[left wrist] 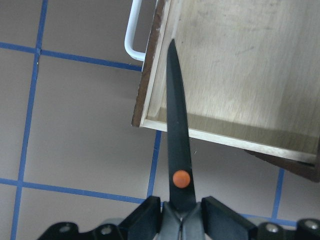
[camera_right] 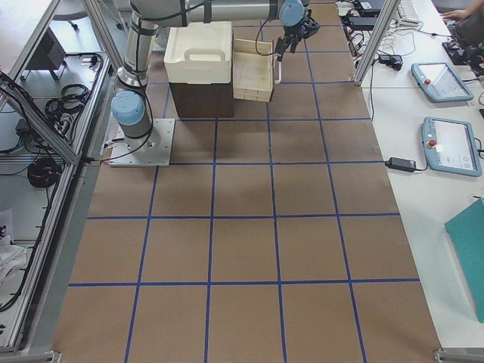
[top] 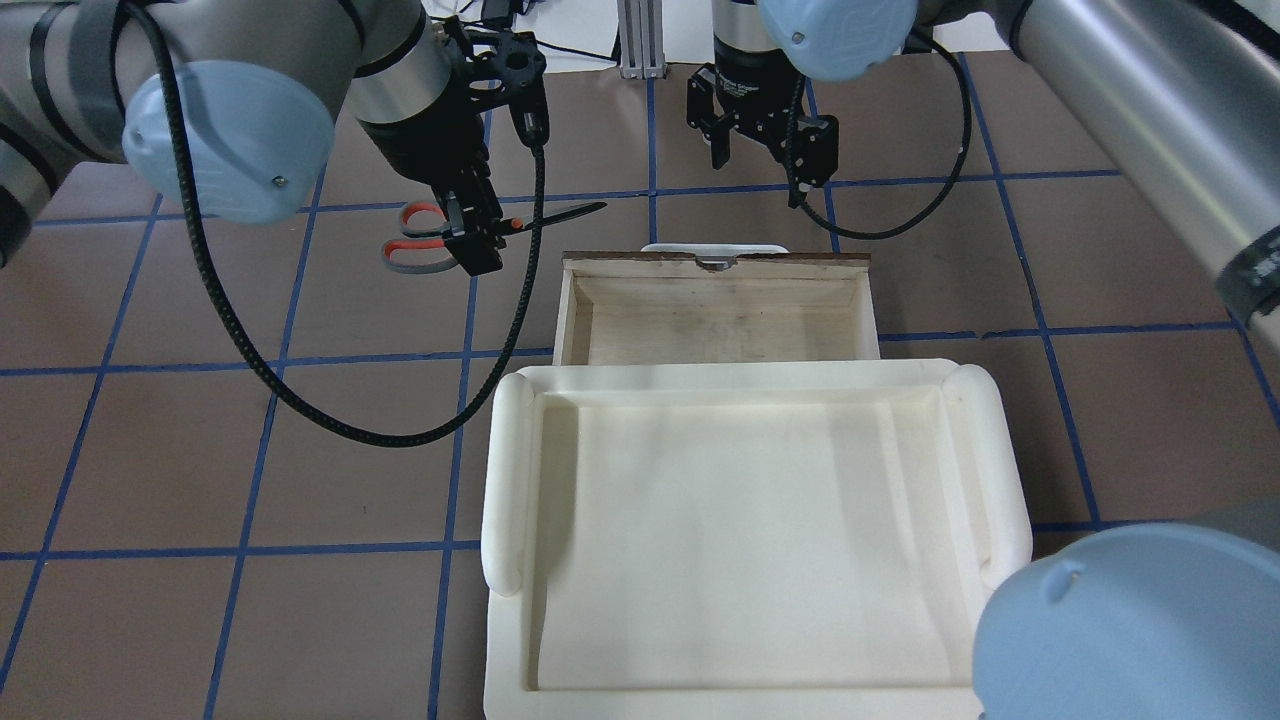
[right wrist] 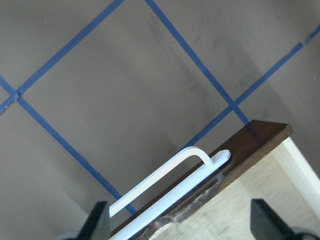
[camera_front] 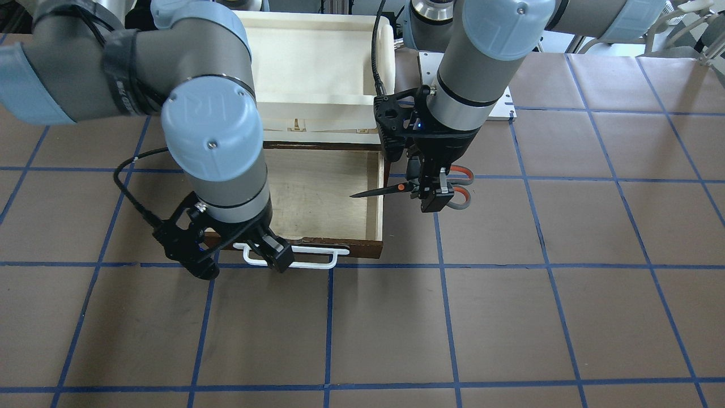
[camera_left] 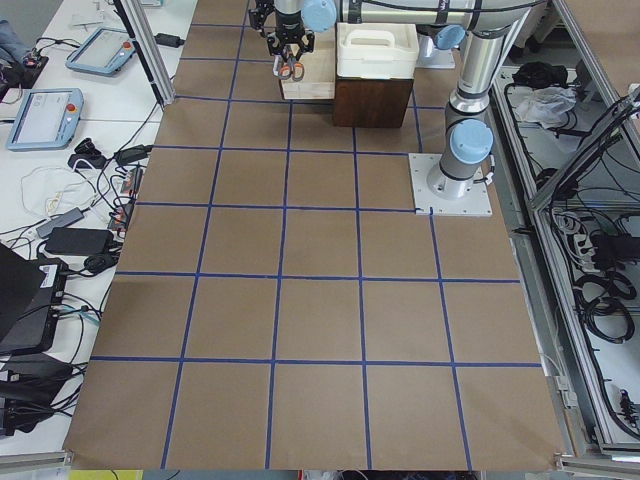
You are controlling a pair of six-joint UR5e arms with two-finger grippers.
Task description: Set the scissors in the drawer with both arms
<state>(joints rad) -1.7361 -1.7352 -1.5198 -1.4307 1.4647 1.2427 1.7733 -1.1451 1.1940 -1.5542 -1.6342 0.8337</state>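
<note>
My left gripper (camera_front: pixel 431 195) is shut on the scissors (camera_front: pixel 391 188) near the orange pivot dot and holds them above the table, beside the open drawer (camera_front: pixel 323 192). The dark blades point toward the drawer, with the tip over its side wall. The orange-lined handle loops (top: pixel 415 235) stick out behind the fingers. In the left wrist view the blade (left wrist: pixel 177 130) crosses the drawer's corner (left wrist: pixel 240 65). My right gripper (top: pixel 765 160) is open over the white bar handle (camera_front: pixel 294 259) of the drawer front. Its fingertips (right wrist: pixel 100 222) stand wide apart on either side of the handle (right wrist: pixel 165 177).
A cream-white tray (top: pixel 515 480) sits on top of the cabinet, just behind the pulled-out drawer. The left arm's black cable (top: pixel 300 400) loops over the brown table with its blue grid lines. The drawer's pale plywood interior (top: pixel 715 325) holds nothing.
</note>
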